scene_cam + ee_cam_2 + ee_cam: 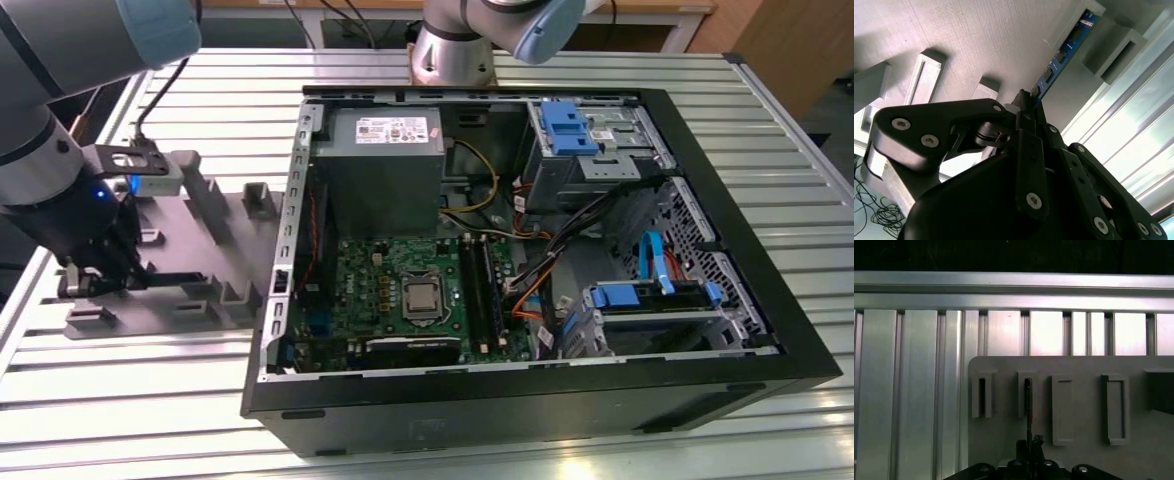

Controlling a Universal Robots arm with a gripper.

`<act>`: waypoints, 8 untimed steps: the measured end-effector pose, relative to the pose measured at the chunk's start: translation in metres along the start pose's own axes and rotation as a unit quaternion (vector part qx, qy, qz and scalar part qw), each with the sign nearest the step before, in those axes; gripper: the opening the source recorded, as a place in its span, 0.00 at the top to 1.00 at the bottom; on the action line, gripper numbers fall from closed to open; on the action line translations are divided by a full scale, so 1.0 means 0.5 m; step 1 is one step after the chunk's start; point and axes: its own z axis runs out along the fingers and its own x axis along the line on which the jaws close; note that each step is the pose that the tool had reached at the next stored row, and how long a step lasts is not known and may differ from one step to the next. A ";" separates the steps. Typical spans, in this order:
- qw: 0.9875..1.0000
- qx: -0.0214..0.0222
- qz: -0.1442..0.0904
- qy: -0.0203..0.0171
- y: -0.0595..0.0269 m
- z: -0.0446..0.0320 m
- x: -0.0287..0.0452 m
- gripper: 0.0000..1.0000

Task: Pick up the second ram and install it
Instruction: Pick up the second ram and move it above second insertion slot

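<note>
Worktop (147,390), slatted aluminium: one, carrying one grey fixture plate (200,240) and one open computer case (534,405). Inside the case: one power supply (380,165), one green motherboard (360,290), one processor (424,297) and two blue drive caddies (574,128). Robot arm (54,190): one, with one end effector (1028,445); second ram (1069,47), a blue stick with black chips: one.

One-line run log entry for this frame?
step: pick | gripper: shut on second ram | ram: on edge, far end at fixture plate slot | computer case: open, beside plate
</note>
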 end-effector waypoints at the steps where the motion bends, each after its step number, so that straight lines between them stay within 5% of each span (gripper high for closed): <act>1: 1.000 0.000 0.000 0.000 0.000 -0.002 0.000 0.86; 8: 1.000 0.000 0.000 0.000 0.000 -0.021 0.000 0.86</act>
